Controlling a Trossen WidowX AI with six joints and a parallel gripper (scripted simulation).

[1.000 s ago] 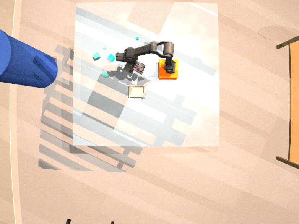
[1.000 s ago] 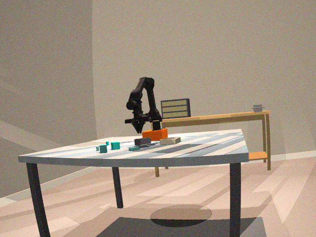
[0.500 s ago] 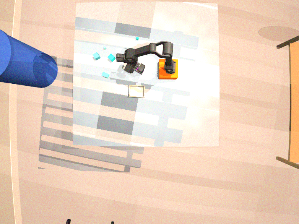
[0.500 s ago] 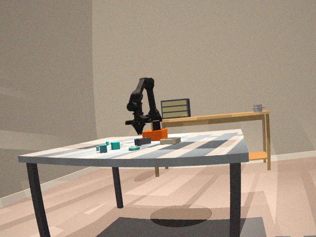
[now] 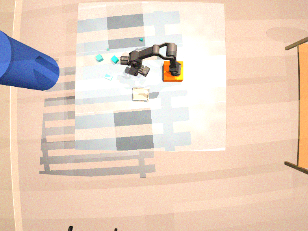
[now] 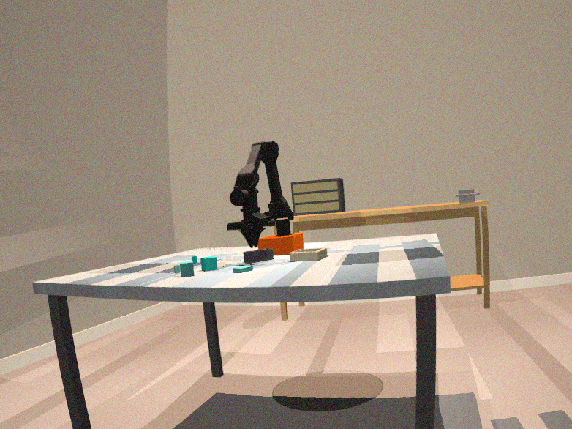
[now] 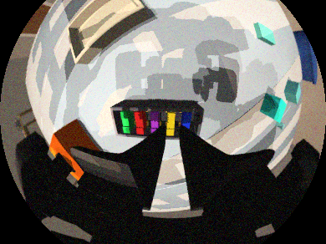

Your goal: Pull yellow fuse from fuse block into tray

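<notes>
The black fuse block (image 6: pixel 257 255) (image 7: pixel 156 104) stands on the table, hidden under the arm in the top view. In the wrist view its row holds green (image 7: pixel 125 123), red (image 7: pixel 139 123), purple (image 7: pixel 155 119), yellow (image 7: pixel 170 119) and blue (image 7: pixel 186 119) fuses. My gripper (image 6: pixel 252 245) (image 7: pixel 172 129) points down just above the block, slightly open, with nothing between its fingers. In the wrist view the tips flank the near end of the yellow fuse and overlap the purple and blue fuses' near ends. The beige tray (image 5: pixel 138 90) (image 6: pixel 312 255) (image 7: pixel 104 18) is empty.
Several teal pieces lie beyond the block, among them a cube (image 5: pixel 114 59) (image 6: pixel 208 263) (image 7: pixel 273 108) and a flat piece (image 5: pixel 108 77) (image 6: pixel 242 269) (image 7: pixel 264 33). The arm's orange base (image 5: pixel 169 78) (image 6: pixel 286 244) (image 7: pixel 68 156) stands on the other side of the block.
</notes>
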